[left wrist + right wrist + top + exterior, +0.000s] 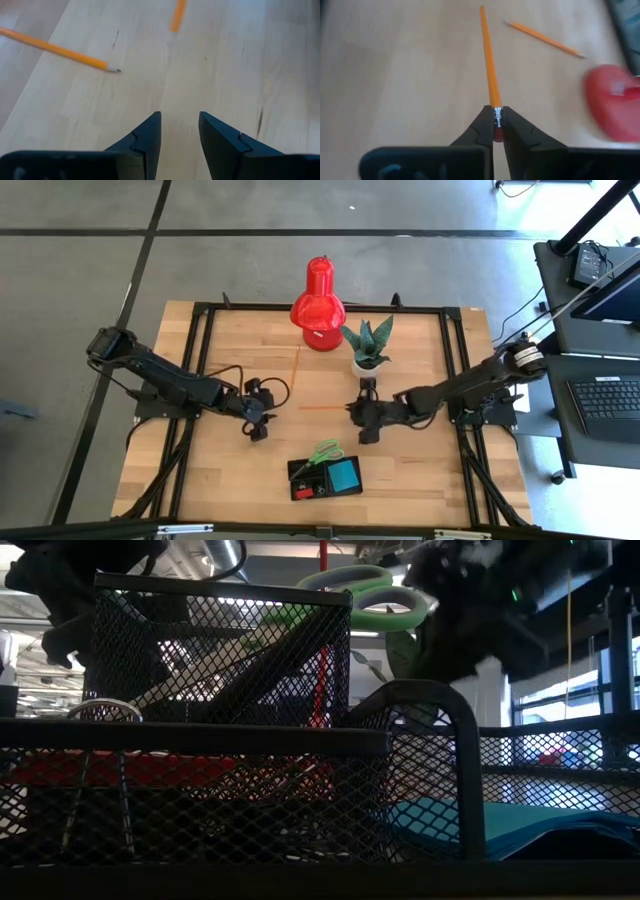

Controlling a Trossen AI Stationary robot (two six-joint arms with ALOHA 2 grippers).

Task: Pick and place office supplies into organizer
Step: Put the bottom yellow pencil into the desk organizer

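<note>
My right gripper (496, 131) is shut on an orange pencil (489, 60) over the middle of the table (230, 340); the same pencil (322, 409) runs from it toward my left gripper. A second pencil (296, 366) lies flat near the lamp. My left gripper (179, 129), left of centre (258, 423), is open with bare wood between its fingers; two pencils (60, 50) show beyond them. The black mesh organizer (300, 490) stands near the front edge, holding green-handled scissors (326, 451), a blue note pad (343, 474) and a small red piece (305, 491). My right gripper pinches the pencil at its eraser end, on the metal ferrule (496, 115), between its two fingertips. The fingers come from the table's right, slanting down, and lie along the pencil. The pencil sticks straight out ahead of them toward the table's left; whether its tip touches the wood I cannot tell.
A big red lamp-like object (318, 305) and a green plant in a white pot (368, 348) stand at the far middle. Black frame rails (200, 380) run along the table's left and right sides. A desk with a keyboard (610, 400) stands beyond the right edge.
</note>
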